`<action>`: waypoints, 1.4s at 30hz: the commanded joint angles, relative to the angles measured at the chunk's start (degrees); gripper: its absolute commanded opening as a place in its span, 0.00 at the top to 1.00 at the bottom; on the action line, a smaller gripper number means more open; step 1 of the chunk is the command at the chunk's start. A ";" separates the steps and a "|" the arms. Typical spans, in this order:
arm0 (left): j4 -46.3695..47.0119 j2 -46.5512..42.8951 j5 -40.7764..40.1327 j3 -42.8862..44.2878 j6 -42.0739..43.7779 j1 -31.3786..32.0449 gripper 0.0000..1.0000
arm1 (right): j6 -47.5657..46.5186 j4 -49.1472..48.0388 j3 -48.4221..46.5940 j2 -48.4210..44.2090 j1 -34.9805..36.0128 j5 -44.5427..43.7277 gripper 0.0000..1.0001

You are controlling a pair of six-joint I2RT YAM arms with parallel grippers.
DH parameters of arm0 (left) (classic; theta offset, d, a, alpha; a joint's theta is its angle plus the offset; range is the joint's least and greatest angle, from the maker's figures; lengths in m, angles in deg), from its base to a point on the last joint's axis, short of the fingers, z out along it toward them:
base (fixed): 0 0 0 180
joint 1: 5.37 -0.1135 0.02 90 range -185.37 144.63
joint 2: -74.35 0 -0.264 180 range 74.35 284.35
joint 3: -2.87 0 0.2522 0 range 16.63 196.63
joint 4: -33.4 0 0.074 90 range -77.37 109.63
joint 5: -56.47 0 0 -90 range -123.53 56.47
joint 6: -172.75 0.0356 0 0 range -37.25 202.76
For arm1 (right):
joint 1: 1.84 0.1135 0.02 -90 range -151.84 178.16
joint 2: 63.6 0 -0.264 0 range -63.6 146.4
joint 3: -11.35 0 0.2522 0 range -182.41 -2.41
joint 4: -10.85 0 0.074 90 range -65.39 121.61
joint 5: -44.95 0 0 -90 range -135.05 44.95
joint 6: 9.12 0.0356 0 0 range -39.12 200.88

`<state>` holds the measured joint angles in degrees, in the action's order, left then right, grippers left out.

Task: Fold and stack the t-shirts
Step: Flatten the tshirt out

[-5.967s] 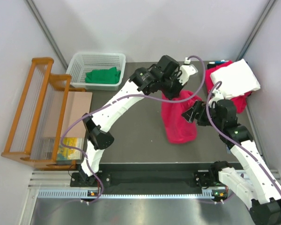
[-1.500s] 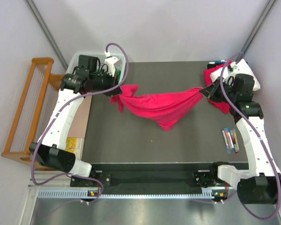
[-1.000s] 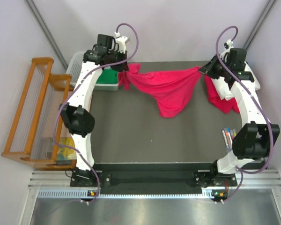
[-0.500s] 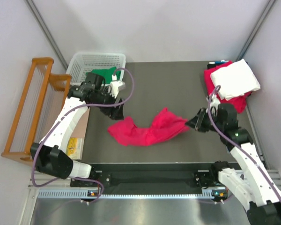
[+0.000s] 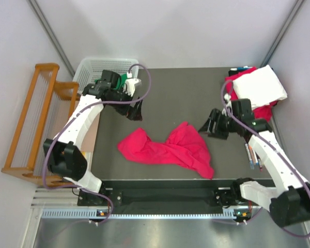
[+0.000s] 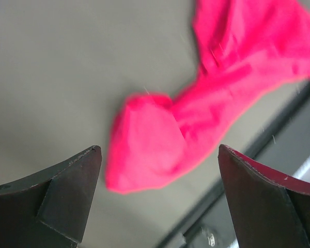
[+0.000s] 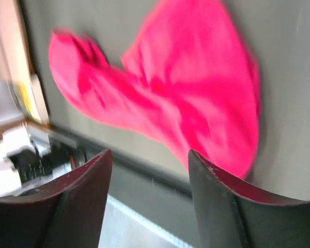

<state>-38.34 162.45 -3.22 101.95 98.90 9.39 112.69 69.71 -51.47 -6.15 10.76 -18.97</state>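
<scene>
Dark grey worktop (image 5: 170,88) carries the crumpled red t-shirt (image 5: 165,150) near its middle, toward the near edge. Its long axis runs left to right, with the right end slanting nearer. Left pincer (image 5: 136,111) and right pincer (image 5: 212,126) hover above it, both spread wide and empty.

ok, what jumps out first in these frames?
The bright pink t-shirt, lying crumpled on the dark table near its front edge. The left fingers and right fingers are open and empty, one set on either side of it. In the far right corner, a folded white shirt sits on a red one.
</scene>
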 commanded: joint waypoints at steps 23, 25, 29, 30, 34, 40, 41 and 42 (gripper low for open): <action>9.81 8.85 -5.17 -4.90 -6.74 -1.40 0.02 | -5.53 -28.48 -9.47 37.20 0.58 -6.76 0.55; 9.90 8.67 -5.34 -5.42 -6.91 -1.75 0.02 | -5.53 -29.36 -10.09 39.66 0.67 -6.40 0.55; 10.43 8.85 -4.82 -6.74 -7.18 -1.93 0.03 | -5.19 -30.42 -11.15 43.44 0.58 -5.18 0.55; 10.77 9.28 -4.56 -7.61 -7.61 -1.93 0.04 | -4.83 -31.03 -11.32 44.40 0.50 -4.65 0.56; 10.43 11.83 -2.27 -9.64 -8.14 -1.93 0.05 | -3.34 -32.80 -10.80 45.38 0.58 -2.71 0.57; 10.16 16.49 -1.13 -10.17 -9.02 -1.93 0.08 | -3.16 -33.41 -9.74 44.94 0.58 -1.74 0.61; 10.25 16.93 -0.43 -10.17 -9.46 -1.93 0.09 | -2.81 -33.50 -9.57 45.03 0.58 -1.22 0.61; 10.34 17.72 0.19 -10.26 -9.64 -1.93 0.11 | -2.55 -33.67 -9.22 44.86 0.50 -0.87 0.62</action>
<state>-28.92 178.25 -6.13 92.10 90.52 7.69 109.24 38.89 -60.58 38.59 10.81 -21.94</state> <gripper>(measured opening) 0.914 0.395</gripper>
